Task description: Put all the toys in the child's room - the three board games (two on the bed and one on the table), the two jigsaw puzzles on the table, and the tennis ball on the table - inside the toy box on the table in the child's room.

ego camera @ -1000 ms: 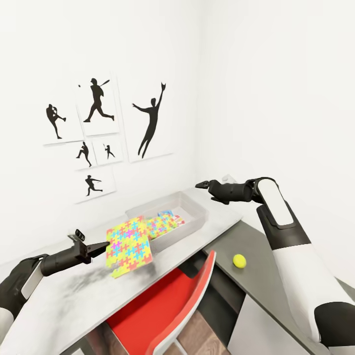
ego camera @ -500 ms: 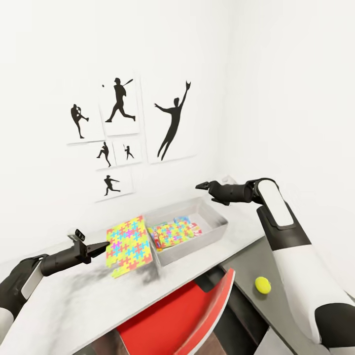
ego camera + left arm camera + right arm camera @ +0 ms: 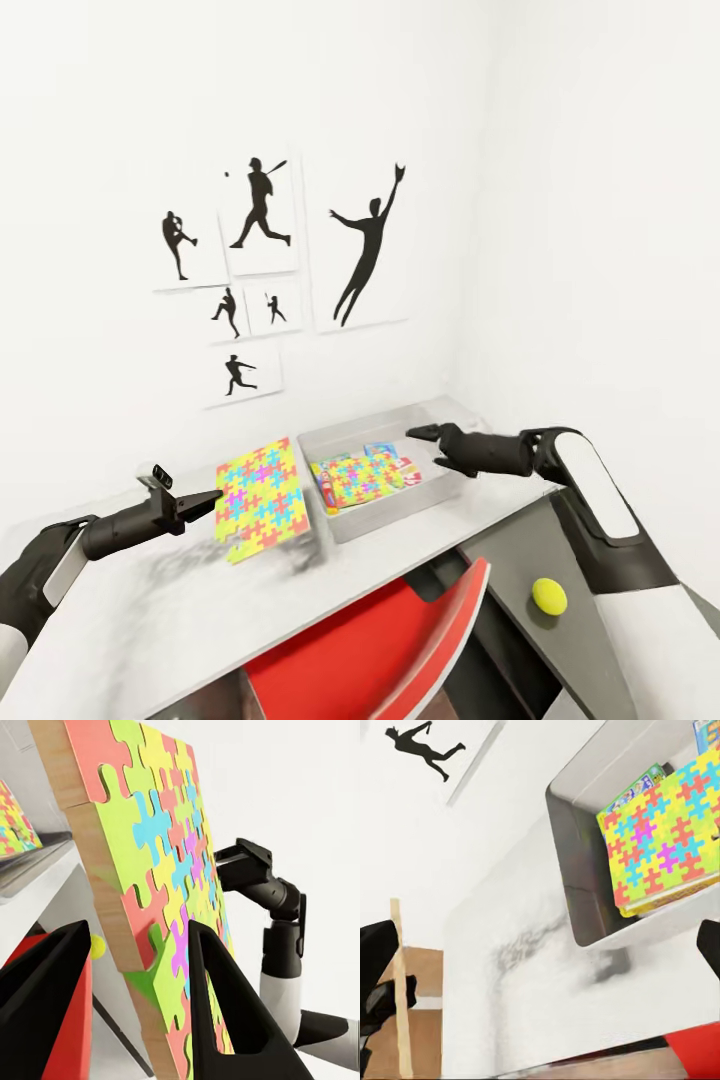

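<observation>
My left gripper [image 3: 218, 497] is shut on the edge of a bright jigsaw puzzle [image 3: 262, 495], holding it tilted above the table [image 3: 150, 610] just left of the toy box [image 3: 345, 520]. In the left wrist view the puzzle [image 3: 150, 870] stands between the two fingers [image 3: 225, 1012]. A second jigsaw puzzle [image 3: 358, 482] lies in the grey toy box on top of board games [image 3: 404, 470]. My right gripper [image 3: 422, 433] hovers open over the box's far right end. The tennis ball [image 3: 548, 596] rests on a lower dark grey surface to the right.
A red chair [image 3: 380, 650] is tucked under the table's front edge. White walls meet in a corner behind the box, with black sports-silhouette pictures [image 3: 262, 205] on the left one. The right wrist view looks into the toy box [image 3: 574, 900] with its puzzle [image 3: 660, 847].
The camera has turned, shifting the whole picture rightwards. My right arm has lowered from above the box to just over its far right end. The left gripper still holds the puzzle.
</observation>
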Robot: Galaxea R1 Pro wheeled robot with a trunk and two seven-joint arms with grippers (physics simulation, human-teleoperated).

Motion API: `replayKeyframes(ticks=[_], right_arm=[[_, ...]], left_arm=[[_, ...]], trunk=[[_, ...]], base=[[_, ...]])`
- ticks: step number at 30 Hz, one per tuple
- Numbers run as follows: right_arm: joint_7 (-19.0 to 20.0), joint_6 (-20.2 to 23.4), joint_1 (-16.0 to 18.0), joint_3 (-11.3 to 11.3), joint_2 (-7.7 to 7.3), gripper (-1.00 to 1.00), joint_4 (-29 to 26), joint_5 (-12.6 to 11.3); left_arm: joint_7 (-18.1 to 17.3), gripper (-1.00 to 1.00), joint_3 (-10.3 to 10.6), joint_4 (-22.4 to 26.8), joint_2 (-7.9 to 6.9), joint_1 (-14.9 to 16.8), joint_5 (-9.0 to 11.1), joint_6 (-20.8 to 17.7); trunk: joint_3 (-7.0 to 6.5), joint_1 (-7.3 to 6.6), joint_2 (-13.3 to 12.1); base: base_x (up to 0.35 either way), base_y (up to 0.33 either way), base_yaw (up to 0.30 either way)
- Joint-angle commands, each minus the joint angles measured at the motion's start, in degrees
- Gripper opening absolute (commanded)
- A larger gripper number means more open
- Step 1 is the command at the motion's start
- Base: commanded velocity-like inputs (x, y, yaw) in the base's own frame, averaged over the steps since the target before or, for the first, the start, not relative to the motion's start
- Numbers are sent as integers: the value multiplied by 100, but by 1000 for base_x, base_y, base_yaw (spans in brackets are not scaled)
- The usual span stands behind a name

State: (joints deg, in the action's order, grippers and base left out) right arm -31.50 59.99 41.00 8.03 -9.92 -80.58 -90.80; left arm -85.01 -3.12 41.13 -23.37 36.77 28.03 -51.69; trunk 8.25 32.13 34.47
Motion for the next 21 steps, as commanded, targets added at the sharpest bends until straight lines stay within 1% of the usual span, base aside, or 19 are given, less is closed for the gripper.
replayKeyframes(ticks=[1,2,3,6,12,17,21], right_arm=[[-59,1,-44,6,-109,100,-154,-254],[-62,1,-74,8,-181,100,-256,-393],[-64,1,-95,10,-227,100,-322,-482],[-66,1,-126,21,-287,100,-410,-606],[-75,1,-136,47,-286,100,-439,-643],[-76,1,-137,50,-264,100,-436,-613],[-76,1,-137,57,-244,100,-439,-603]], left_arm=[[-16,-100,4,0,-1,5,9,-60],[-16,-100,4,0,-1,5,9,-60],[-16,-100,4,0,-1,5,11,-60],[-16,-100,4,0,-1,5,10,-60],[-16,-100,4,0,-1,5,9,-60],[-16,-100,4,0,-1,5,9,-60],[-14,-100,4,0,-1,5,9,-59]], trunk=[[11,2,8],[11,2,8],[11,2,8],[11,2,8],[11,2,8],[11,2,8],[11,2,8]], base=[[0,-118,1],[0,-170,1],[6,-203,1],[80,-177,0],[173,-132,0],[199,-42,10],[219,-23,140]])
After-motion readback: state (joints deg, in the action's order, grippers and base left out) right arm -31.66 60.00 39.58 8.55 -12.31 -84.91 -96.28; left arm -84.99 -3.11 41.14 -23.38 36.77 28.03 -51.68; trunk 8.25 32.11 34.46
